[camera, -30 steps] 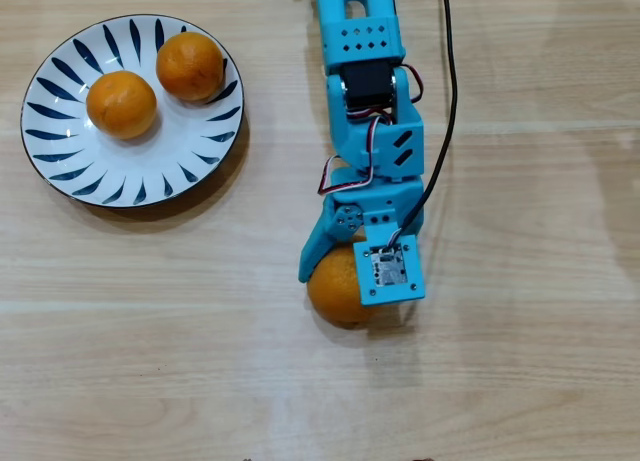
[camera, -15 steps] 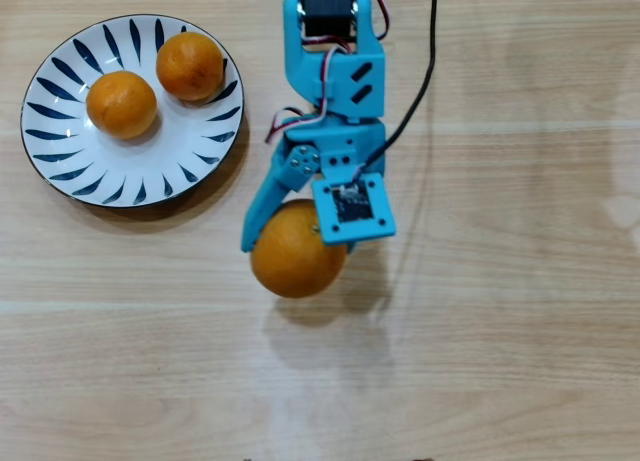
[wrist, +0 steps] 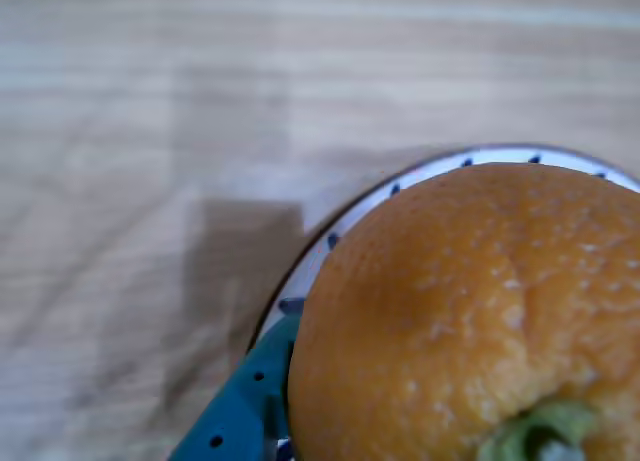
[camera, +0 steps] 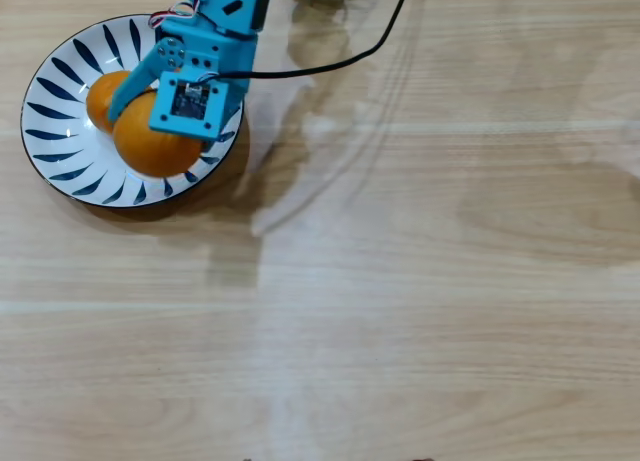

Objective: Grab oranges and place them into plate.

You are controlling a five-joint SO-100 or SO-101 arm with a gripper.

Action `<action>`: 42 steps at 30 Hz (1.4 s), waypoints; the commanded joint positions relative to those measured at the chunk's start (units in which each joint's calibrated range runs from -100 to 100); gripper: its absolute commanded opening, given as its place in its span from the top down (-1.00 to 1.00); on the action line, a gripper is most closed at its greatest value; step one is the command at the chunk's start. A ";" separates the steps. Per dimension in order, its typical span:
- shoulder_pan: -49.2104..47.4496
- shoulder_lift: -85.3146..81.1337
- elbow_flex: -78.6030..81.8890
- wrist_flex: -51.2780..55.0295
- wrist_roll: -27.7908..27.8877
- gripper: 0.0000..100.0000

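Blue end effector [camera: 150, 116] closed on large round orange with green stem [camera: 150, 149] over white blue-stroked ceramic plate [camera: 55, 101]; smaller orange [camera: 103, 99] already in (third unseen). Wooden desk [camera: 420, 281].

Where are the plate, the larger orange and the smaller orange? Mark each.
plate [camera: 60, 161]: overhead view, bare lower-left rim.
larger orange [camera: 150, 151]: overhead view, skin below the fingers.
smaller orange [camera: 103, 96]: overhead view, exposed left side.
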 commanded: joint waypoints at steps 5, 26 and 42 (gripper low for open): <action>2.35 -6.36 5.68 -1.57 0.75 0.33; -4.10 -14.39 4.95 -0.97 5.30 0.45; -20.55 -50.40 19.08 18.54 32.06 0.96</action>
